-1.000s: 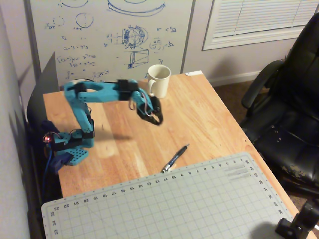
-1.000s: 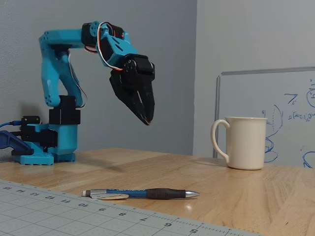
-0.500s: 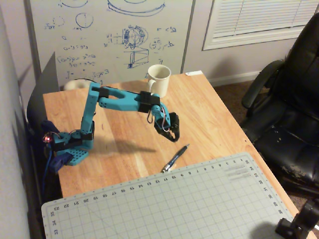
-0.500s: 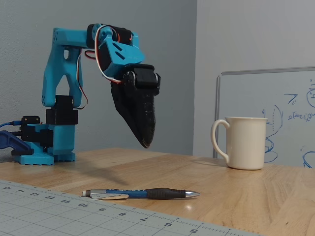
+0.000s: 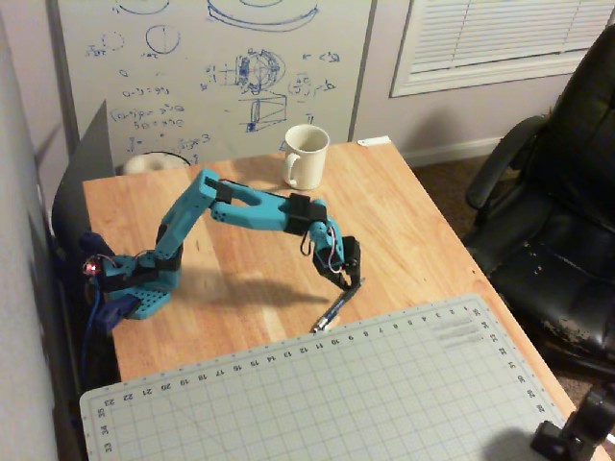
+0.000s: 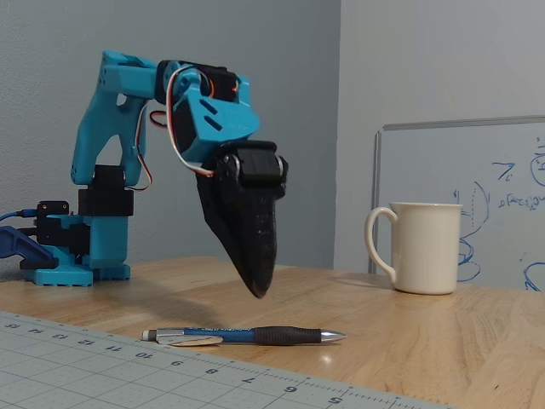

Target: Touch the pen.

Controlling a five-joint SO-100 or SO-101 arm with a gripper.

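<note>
The pen (image 6: 247,336) is a slim dark blue pen with a black grip and a silvery tip. It lies flat on the wooden table just beyond the cutting mat's edge; in the overhead view it (image 5: 332,310) lies at a slant. My gripper (image 6: 258,288) is black, on a blue arm, and points down with its jaws together. Its tip hangs a little above the pen's grip end in the fixed view, with a gap below it. In the overhead view the gripper (image 5: 352,284) sits right over the pen's upper end.
A white mug (image 6: 421,247) stands on the table behind and to the right; it also shows in the overhead view (image 5: 307,156) at the far edge. A grey cutting mat (image 5: 317,394) covers the table's near part. A black chair (image 5: 557,221) stands at the right.
</note>
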